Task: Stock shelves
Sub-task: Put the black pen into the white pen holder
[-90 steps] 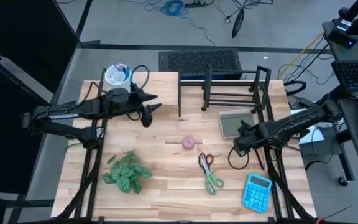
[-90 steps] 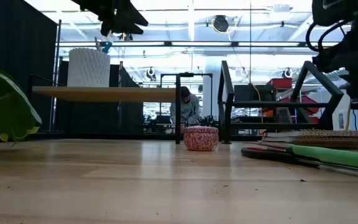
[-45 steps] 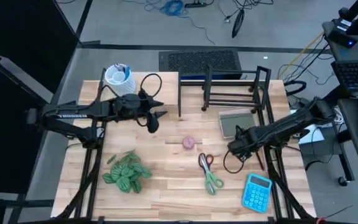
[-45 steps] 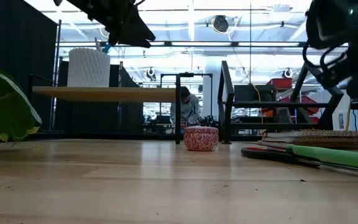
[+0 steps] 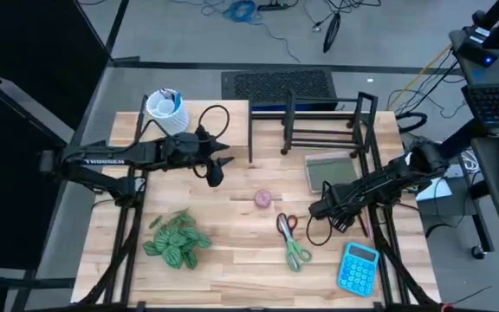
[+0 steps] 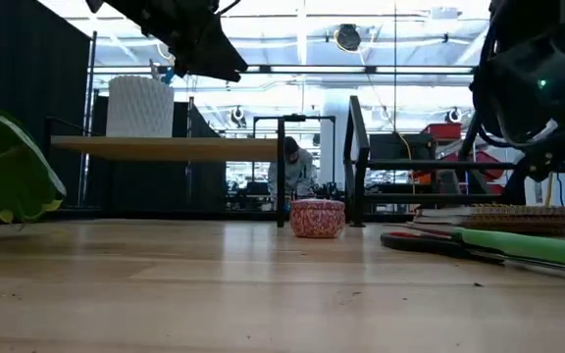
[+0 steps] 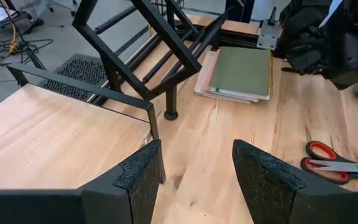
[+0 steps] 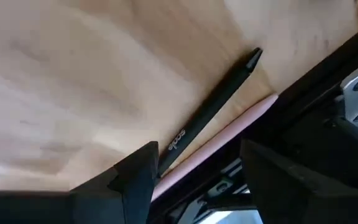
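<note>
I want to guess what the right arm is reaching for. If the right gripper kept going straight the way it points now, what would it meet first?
Most likely the black pen: in its wrist view the open right gripper frames the pen, with a pink pencil alongside it on the table. How far off it lies is unclear.

The table (image 5: 232,251) is pale wood with a smooth, faintly glossy finish, and the riser shelf (image 5: 223,130) standing on it is similar wood. Beside that shelf, the wire rack (image 5: 319,121) is matt black metal. The left gripper's fingers (image 7: 263,180) look rough-textured black.
</note>
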{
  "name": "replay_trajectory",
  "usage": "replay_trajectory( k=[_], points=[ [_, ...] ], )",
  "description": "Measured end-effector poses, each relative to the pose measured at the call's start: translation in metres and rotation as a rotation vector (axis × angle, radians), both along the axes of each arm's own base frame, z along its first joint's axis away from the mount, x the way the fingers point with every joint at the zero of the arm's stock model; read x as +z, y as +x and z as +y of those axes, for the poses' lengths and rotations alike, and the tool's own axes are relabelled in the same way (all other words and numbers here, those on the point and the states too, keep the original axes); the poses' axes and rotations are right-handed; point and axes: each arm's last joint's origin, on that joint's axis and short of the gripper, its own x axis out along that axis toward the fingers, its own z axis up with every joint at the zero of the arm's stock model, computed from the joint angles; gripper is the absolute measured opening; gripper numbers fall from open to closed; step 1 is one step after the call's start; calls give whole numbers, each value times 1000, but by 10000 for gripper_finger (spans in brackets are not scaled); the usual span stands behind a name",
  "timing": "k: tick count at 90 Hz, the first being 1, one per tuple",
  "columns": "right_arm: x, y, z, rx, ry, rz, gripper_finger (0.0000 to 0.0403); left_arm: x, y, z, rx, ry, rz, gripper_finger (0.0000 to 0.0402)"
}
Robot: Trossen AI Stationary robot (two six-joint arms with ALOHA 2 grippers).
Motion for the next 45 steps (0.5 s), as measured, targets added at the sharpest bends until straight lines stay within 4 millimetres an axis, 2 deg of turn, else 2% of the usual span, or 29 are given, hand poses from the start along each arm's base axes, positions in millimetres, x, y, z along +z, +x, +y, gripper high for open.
replay_trajectory(
  k=[15,32,45],
  points=[
    [0,1,0,8,16,-4,210,0,0,0,1,0,0,185],
    [-4,11,4,-2,74,-107,210,0,0,0,2,-2,-2,185],
    [-5,6,-1,0,69,-63,210,0,0,0,2,-2,-2,185]
  ],
)
